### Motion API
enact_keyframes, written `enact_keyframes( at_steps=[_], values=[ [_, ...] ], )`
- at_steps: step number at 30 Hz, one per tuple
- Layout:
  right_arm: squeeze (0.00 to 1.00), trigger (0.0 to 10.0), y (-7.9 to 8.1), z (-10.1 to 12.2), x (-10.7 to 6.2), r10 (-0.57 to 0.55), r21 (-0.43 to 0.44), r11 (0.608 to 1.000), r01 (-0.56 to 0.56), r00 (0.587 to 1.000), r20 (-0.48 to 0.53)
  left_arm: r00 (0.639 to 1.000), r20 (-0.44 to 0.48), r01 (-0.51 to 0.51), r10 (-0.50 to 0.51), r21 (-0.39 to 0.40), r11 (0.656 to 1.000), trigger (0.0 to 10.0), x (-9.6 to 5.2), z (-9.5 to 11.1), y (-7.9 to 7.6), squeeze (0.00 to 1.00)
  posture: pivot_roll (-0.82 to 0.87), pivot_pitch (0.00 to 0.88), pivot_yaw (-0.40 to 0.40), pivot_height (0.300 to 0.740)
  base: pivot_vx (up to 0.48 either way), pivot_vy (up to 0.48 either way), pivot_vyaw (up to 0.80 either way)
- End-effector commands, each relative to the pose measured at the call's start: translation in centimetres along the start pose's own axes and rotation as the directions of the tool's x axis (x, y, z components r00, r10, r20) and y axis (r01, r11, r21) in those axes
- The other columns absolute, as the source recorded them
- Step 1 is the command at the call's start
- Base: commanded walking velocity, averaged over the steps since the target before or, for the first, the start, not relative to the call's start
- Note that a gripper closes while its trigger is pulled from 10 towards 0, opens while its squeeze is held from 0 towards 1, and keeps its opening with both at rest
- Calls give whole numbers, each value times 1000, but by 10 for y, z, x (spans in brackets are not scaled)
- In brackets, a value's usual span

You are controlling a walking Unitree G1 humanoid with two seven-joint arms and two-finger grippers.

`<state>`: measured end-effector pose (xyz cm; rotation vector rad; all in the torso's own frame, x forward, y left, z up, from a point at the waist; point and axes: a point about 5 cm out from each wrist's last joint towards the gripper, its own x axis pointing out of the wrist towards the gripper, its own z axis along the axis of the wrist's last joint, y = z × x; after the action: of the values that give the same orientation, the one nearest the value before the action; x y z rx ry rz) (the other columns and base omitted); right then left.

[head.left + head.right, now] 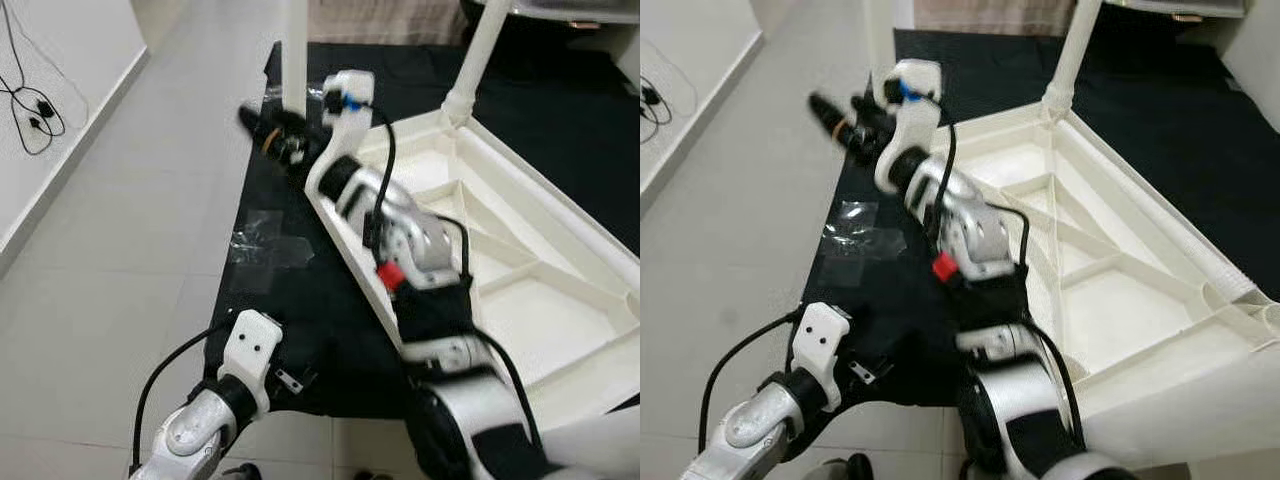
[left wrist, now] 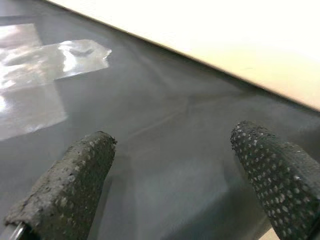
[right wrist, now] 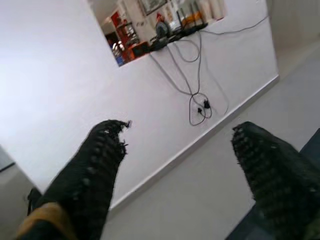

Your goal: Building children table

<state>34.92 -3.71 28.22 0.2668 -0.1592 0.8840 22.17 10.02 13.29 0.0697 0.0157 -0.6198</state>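
White ribbed plastic tabletop (image 1: pixel 520 300) upside down on black cloth (image 1: pixel 290 300), legs (image 1: pixel 478 62) up.

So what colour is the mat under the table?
Black: the mat under the white table, clearest in the left eye view.

The right tool (image 3: pixel 177 165) was seen with fingers apart, pointed at a white wall (image 3: pixel 60 75) with hanging cables (image 3: pixel 197 105).

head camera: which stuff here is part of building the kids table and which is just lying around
Job: upturned white tabletop; two fitted white legs; right gripper, open; left gripper, open.
Lying about: clear plastic wrap; black mat; wall cables.
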Motion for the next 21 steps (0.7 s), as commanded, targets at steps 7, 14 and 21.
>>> enact_keyframes(
  at_steps=[7,14,21],
  values=[
    [969,10000,-2,-5,-45,85,-76,993,-84,996,4,998,-1,-59,59,-3,998,10000,2,-1,8,0,-12,207,-32,740,0,0,0],
    [0,10000,3,-42,-72,-3,8,1000,4,1000,-23,978,-15,-207,207,1,978,10000,6,3,29,0,-21,203,-22,740,0,0,0],
    [0,10000,10,-50,-71,-43,123,991,43,999,-4,965,-24,-260,260,17,966,10000,10,4,37,0,-19,202,-18,740,0,0,0]
  ],
)
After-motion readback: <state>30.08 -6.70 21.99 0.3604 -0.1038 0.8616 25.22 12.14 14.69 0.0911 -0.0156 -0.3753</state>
